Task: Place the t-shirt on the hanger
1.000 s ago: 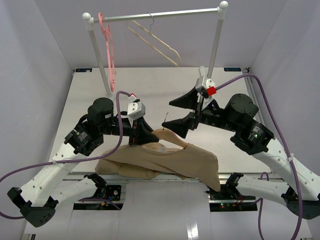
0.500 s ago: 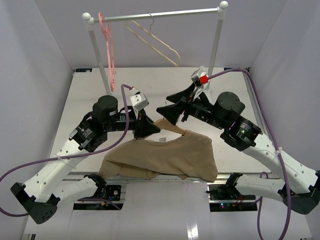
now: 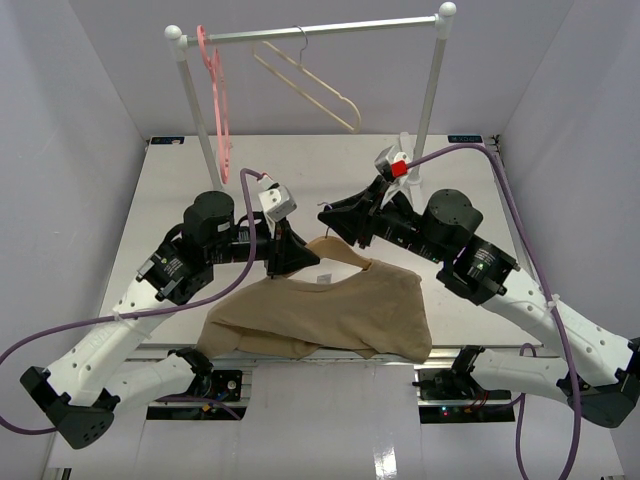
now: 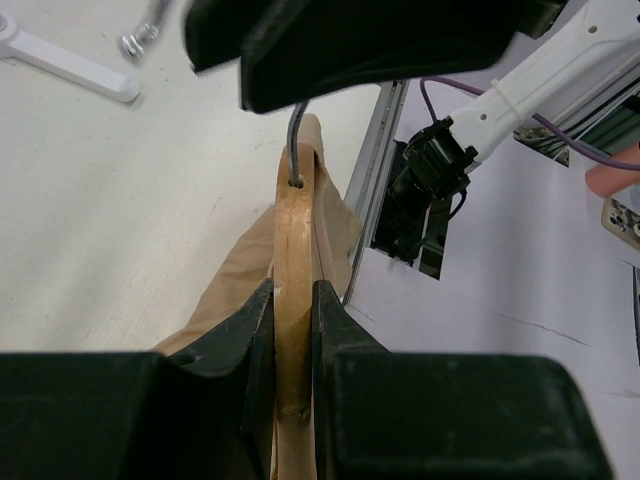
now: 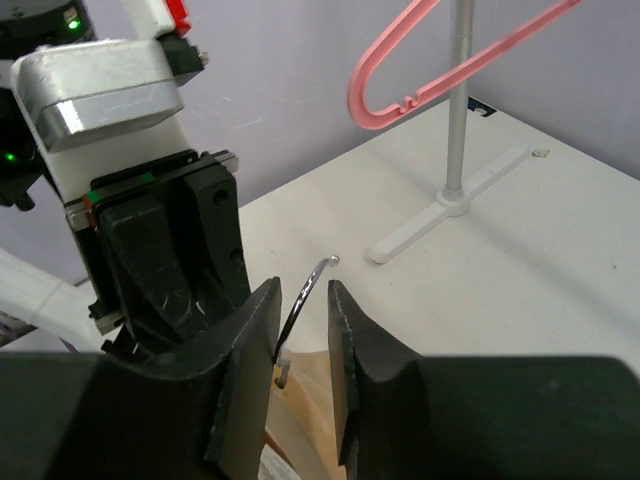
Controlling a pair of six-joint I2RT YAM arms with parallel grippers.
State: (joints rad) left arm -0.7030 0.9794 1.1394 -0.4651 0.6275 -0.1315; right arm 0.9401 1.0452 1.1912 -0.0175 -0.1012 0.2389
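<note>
**Clearances about the light brown wooden hanger (image 4: 294, 230) at mid-table.** The left gripper (image 4: 293, 300), clamped on the hanger's shoulder, and the right gripper (image 5: 302, 300), its jaws narrowly apart around the thin metal hook (image 5: 318, 268), stood almost nose to nose, so little passage lay between them. The tan cloth t-shirt (image 3: 330, 315) covered the near side, draping over the table edge. Bare white table (image 3: 330, 170) lay open behind both grippers as far as the white-posted clothes rack (image 3: 432, 90). On its metal rail (image 3: 390, 21), a pink plastic hanger (image 3: 220, 110) at the left end and a pale cream hanger (image 3: 310, 88) near the middle took up room; the right part was free. Purple cables (image 3: 238, 215) looped above both arms.
</note>
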